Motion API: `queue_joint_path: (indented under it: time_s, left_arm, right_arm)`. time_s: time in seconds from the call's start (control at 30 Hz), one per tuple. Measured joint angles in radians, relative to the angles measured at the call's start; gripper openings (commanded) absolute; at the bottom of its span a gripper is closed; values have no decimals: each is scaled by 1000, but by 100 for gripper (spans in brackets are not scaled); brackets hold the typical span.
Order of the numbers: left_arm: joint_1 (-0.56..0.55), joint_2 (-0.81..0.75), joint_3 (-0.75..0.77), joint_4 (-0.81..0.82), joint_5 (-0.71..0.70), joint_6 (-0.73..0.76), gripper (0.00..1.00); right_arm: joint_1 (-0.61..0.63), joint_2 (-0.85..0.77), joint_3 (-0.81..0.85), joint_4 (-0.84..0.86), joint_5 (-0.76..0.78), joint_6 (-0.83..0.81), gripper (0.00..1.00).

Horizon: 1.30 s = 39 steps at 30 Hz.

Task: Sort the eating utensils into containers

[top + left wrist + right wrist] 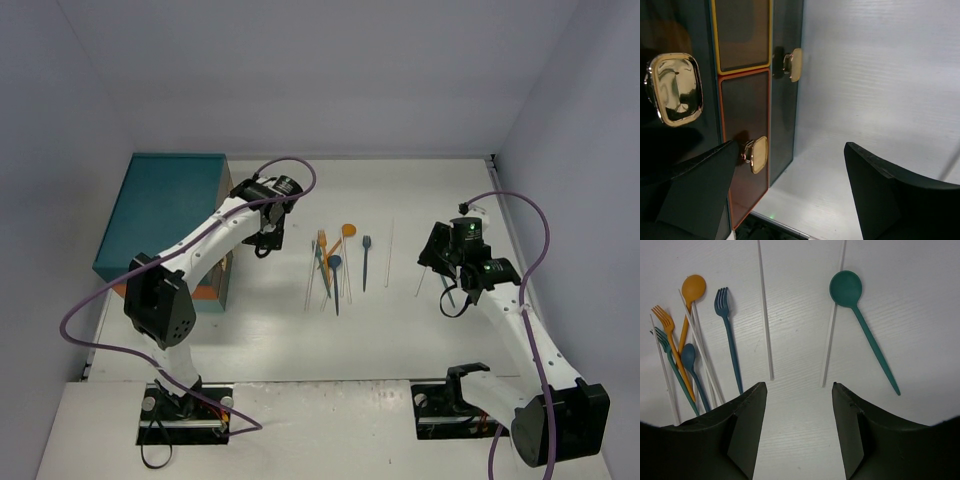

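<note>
The teal chest [165, 210] with an orange lower band stands at the left. Its drawer fronts [742, 145] carry gold handles [759, 154]. My left gripper [265, 235] is open and empty right in front of them; in the left wrist view [790, 145] one finger sits beside a handle. Utensils lie mid-table: an orange spoon [692, 290], an orange fork [672, 350], a blue fork [727, 335], a blue spoon [690, 360], a teal spoon [865, 325] and pale chopsticks [765, 315]. My right gripper [799, 386] is open and empty just short of two chopstick ends.
The utensil pile [335, 265] lies between the arms on the white table [300, 330]. Two chopsticks lie apart from it on the right. Grey walls close the table at the left, back and right. Purple cables loop off both arms.
</note>
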Motion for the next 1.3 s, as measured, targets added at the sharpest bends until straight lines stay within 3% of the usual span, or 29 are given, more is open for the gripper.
queue_joint_path:
  time_s: [0.2,0.83,1.3]
  left_arm:
    - [51,8,-63,4,26,-6,85]
    - [51,11,-118,19,79,-29,84]
    - [-72,80,20,0,208,-96,84]
  right_arm:
    - [0,0,-13,0,-8,1,52]
    - [0,0,-18,0,-8,3,52]
    - [-1,0,-18,0,-8,3,52]
